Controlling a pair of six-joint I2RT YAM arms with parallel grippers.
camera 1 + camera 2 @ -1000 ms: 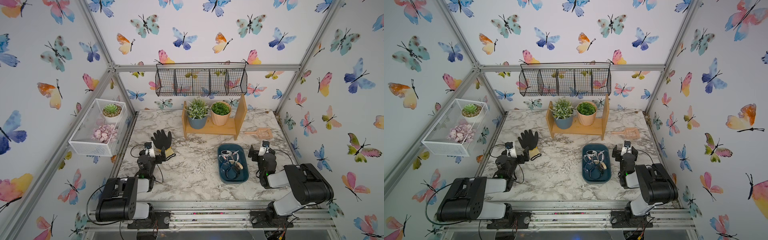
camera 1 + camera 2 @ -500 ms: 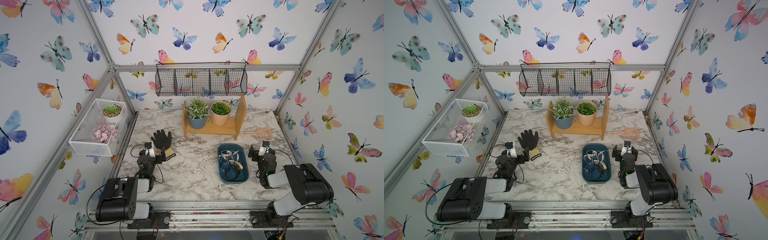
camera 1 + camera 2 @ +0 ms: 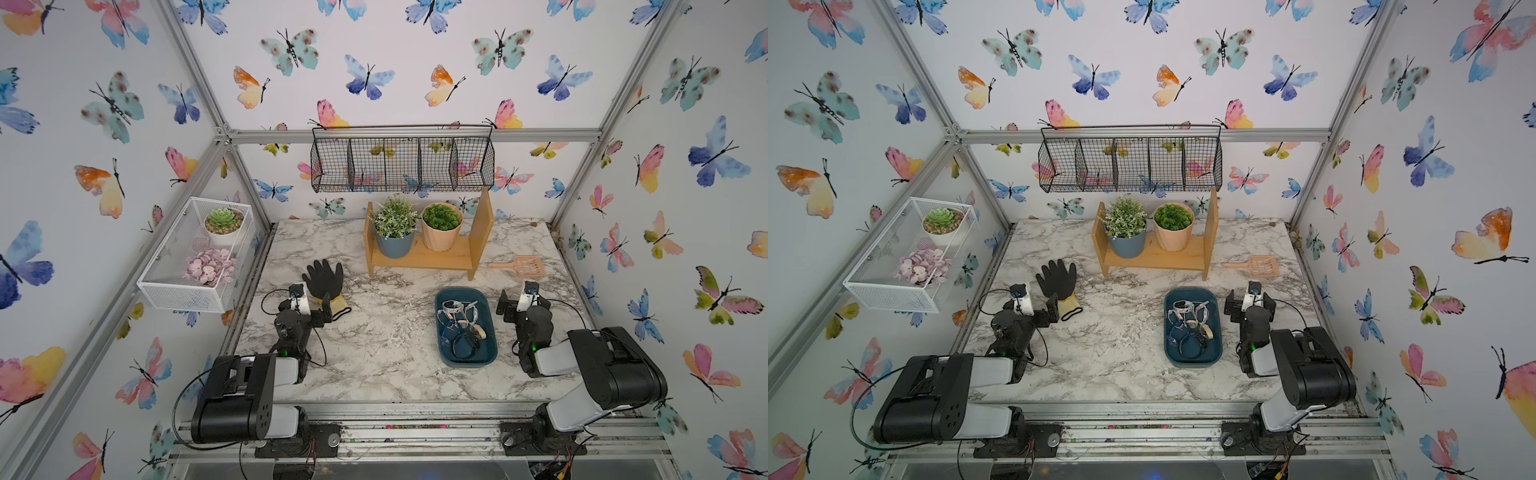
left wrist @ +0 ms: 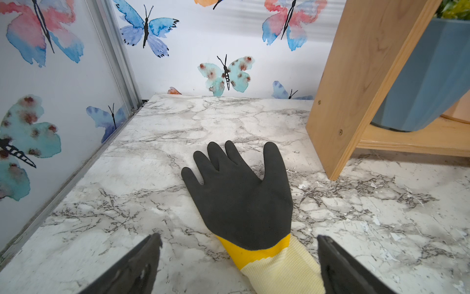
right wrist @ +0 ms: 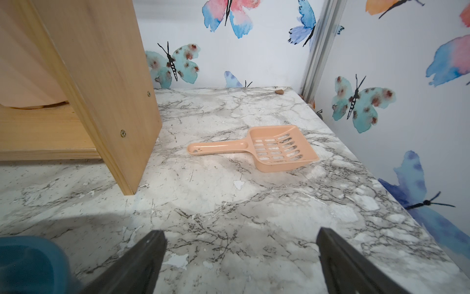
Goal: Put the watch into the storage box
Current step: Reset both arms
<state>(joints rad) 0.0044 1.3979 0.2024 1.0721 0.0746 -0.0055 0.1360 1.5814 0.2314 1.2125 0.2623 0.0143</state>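
My left tool and right tool were spread wide and empty, parked apart over the tabletop. I judged the job done, because the watch lay among others inside the storage box.

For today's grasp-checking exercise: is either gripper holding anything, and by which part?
Nothing is held. The left gripper stands open above the table near the glove, not clamped on it; the right gripper is open above the table.
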